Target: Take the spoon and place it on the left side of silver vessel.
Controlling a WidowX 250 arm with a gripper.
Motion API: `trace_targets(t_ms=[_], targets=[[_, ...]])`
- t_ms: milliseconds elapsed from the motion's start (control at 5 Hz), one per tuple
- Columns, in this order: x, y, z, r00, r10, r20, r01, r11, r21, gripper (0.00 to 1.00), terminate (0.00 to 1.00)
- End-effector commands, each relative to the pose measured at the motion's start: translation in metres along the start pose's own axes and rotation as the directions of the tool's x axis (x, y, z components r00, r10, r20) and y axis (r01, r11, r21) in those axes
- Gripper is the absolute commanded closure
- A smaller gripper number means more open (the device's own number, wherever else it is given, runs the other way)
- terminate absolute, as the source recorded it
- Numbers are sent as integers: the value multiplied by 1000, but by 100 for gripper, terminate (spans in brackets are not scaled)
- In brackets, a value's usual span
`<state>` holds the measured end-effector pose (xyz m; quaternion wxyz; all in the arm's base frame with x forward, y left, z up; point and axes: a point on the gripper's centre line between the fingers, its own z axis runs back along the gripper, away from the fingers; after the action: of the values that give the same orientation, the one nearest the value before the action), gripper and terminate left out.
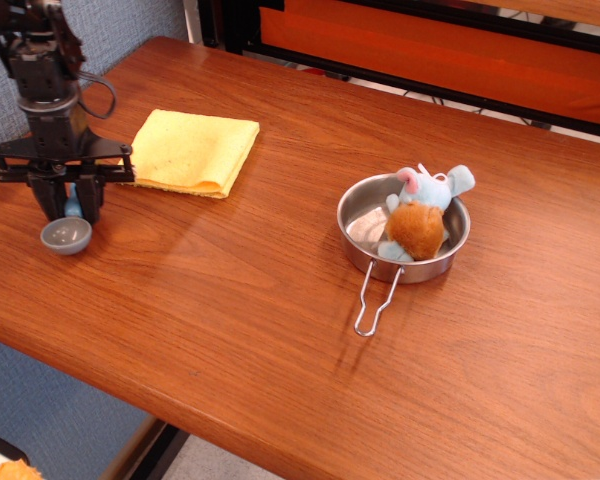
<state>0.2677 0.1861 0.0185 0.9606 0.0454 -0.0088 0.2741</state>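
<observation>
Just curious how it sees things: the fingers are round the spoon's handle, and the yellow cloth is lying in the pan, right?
Not quite. The observation.image view shows the cloth flat on the table, left of the pan; a plush toy lies in the pan. The fingers do straddle the spoon handle.

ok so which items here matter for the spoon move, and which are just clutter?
In play:
- spoon
- silver vessel
- gripper, fingers either side of the spoon's blue handle

Clutter:
- plush toy inside the vessel
- yellow cloth
</observation>
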Motion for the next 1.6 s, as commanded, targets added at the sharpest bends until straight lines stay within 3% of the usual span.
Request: trace_targets(t_ms=[0,400,600,800,1200,1400], targets=[[-23,-40,71,995,53,88,-53,999,0,100,0],[-44,-142,102,971,-157,181,169,984,-51,100,0],[-52,-177,94,967,-201,158,213,975,-61,100,0],[-61,-197,84,965,-210,156,220,974,-53,100,0],[-94,-258,113,900,-353,256,361,932,18,100,0],[-112,-278,106,884,-396,249,405,914,19,100,0]])
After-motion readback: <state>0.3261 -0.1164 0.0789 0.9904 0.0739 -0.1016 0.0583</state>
